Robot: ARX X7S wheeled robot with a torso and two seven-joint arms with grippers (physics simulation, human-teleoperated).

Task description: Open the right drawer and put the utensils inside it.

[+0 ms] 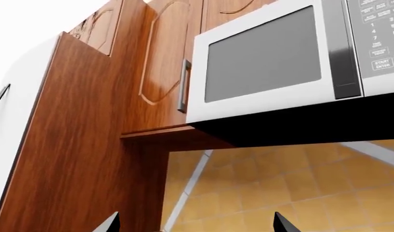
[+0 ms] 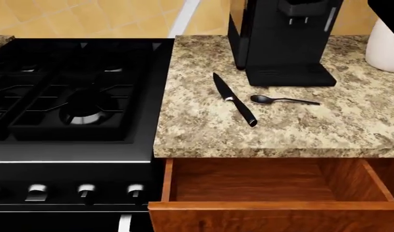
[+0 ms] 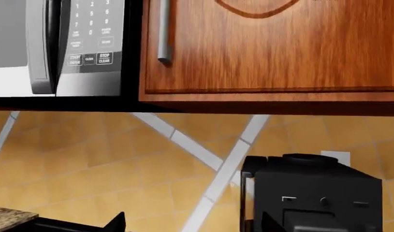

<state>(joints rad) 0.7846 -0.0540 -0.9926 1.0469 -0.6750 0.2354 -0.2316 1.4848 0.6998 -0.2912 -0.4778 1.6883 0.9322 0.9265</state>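
In the head view the right drawer (image 2: pixel 248 186) stands pulled open below the granite counter (image 2: pixel 203 130), and its wooden inside is bare. The utensils lie on the counter above it: a black knife (image 2: pixel 235 99) set slantwise, and a dark spoon (image 2: pixel 281 100) just to its right. Neither gripper shows in the head view. My left gripper (image 1: pixel 197 224) is open, raised high in front of the microwave (image 1: pixel 274 53), with nothing between its fingertips. My right gripper (image 3: pixel 193 223) is also open and empty, facing the tiled wall beside the coffee machine (image 3: pixel 313 193).
A black coffee machine (image 2: pixel 281 38) stands at the back of the counter just behind the utensils. A white vessel (image 2: pixel 385 46) sits at the far right. A black gas stove (image 2: pixel 74 87) adjoins the counter on the left. Upper cabinets (image 3: pixel 274 43) hang overhead.
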